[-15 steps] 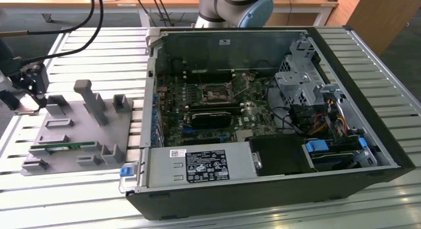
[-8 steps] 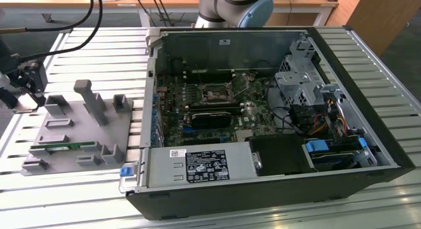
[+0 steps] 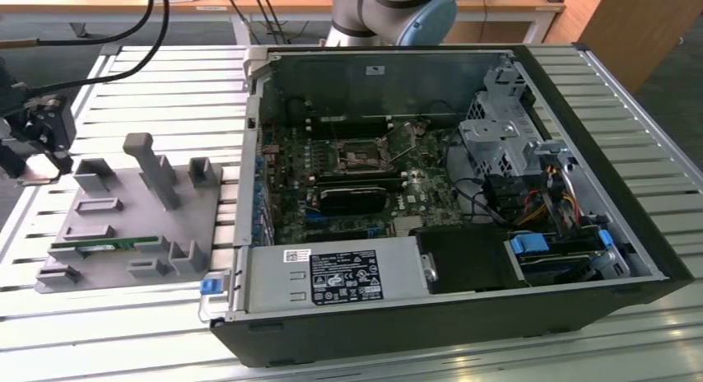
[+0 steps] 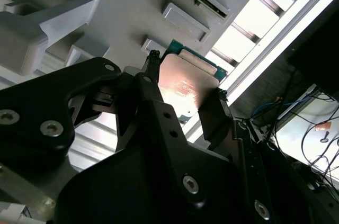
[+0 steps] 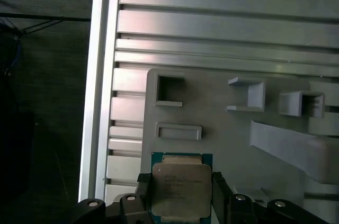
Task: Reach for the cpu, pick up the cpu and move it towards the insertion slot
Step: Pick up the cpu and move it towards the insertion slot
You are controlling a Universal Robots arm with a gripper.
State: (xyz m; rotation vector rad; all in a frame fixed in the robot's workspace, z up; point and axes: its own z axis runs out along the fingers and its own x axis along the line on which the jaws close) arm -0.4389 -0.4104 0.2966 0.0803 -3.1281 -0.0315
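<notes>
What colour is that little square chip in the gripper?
The cpu has a silvery metal top with a green rim, clearest in the first wrist view.

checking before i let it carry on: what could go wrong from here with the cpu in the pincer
Slip: the pincer holds the cpu by two opposite edges only, so it might tilt or drop in transit.
Collision: in the exterior view the tall gray post and the case wall stand between it and the insertion slot; a low path could clip either.
</notes>
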